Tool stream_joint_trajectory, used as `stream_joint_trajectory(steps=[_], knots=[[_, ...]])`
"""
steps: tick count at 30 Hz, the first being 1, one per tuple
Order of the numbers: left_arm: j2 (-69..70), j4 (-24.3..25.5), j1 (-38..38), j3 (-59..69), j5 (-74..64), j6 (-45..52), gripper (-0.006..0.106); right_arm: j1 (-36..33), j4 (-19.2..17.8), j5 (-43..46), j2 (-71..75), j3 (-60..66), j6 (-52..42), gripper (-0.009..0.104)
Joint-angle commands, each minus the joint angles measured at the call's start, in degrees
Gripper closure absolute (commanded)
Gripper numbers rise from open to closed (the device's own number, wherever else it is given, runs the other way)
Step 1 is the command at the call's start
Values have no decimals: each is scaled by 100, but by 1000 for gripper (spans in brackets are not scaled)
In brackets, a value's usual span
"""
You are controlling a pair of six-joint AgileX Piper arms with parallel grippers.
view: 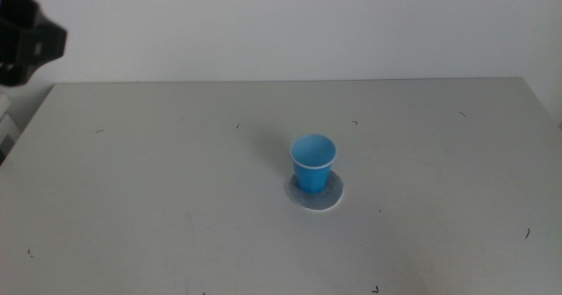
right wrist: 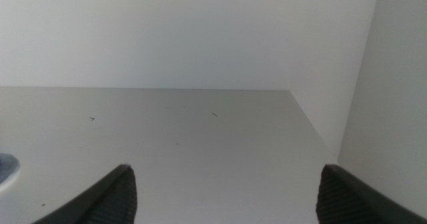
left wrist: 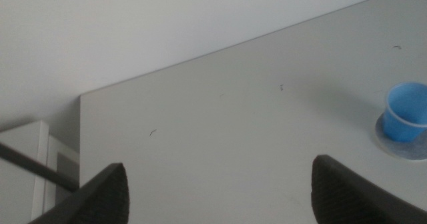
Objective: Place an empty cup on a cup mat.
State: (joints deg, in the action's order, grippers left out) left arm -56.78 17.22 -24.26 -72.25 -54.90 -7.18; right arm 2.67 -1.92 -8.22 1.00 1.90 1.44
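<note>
White wall backs a pale grey tabletop [view: 158, 198]; the left gripper [left wrist: 220, 194] hangs raised off the far left corner, jaws wide and holding nothing; the right gripper [right wrist: 223, 194] hangs above the right side, aimed toward the far right corner, jaws wide and empty; one cup [view: 313, 163] stands upright on one mat [view: 314, 195], a little right of the tabletop's middle.

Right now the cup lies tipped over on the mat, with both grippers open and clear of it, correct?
Not quite: in the middle view the cup stands upright on the mat. The rest holds: left gripper and right gripper are open and clear of it.
</note>
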Motion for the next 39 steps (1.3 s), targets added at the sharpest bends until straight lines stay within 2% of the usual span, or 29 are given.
stream_joint_trajectory(steps=[1,4,11,19,24,31,39], knots=[[403,-212,424,283,466,-49,-4,-6,-52,444,110,-66,-49,1],[838,-516,1007,889,700,211,-4,-6,-52,444,110,-66,-49,1],[2127,-730,1817,2870,2219,343,-4,-6,-52,444,110,-66,-49,1],[3455,-703,1925,5195,4533,253,-4,-6,-52,444,110,-66,-49,1],[3920,-703,1925,6383,5441,-366,-4,-6,-52,444,110,-66,-49,1],[4666,-703,1925,7375,5773,-697,-4,-6,-52,444,110,-66,-49,1],[5623,-633,1971,7364,4734,-704,-4,-6,-52,444,110,-66,-49,1]])
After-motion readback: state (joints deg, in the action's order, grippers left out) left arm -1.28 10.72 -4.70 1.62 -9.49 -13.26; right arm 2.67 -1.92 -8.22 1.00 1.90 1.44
